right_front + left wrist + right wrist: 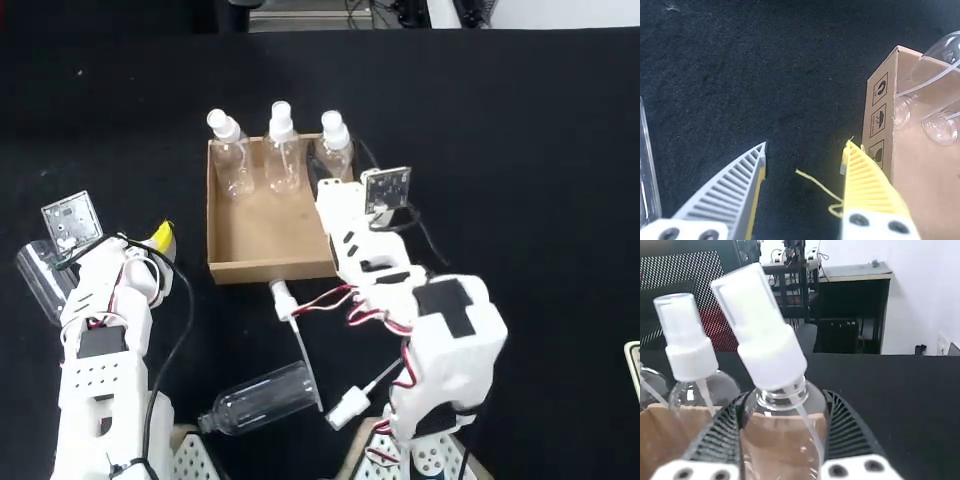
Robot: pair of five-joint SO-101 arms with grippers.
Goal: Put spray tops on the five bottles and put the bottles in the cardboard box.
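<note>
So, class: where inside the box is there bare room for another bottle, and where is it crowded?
The box's near half is bare, bordered by its near and left walls. The far wall is crowded: three bottles stand in a row, and the right gripper grips the rightmost bottle.

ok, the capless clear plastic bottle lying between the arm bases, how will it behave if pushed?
The clear plastic bottle lies on its round side, so it would probably roll. It looks empty, so it is likely light and quick to skid away. Its thin clear walls may flex under a firm squeeze.
</note>
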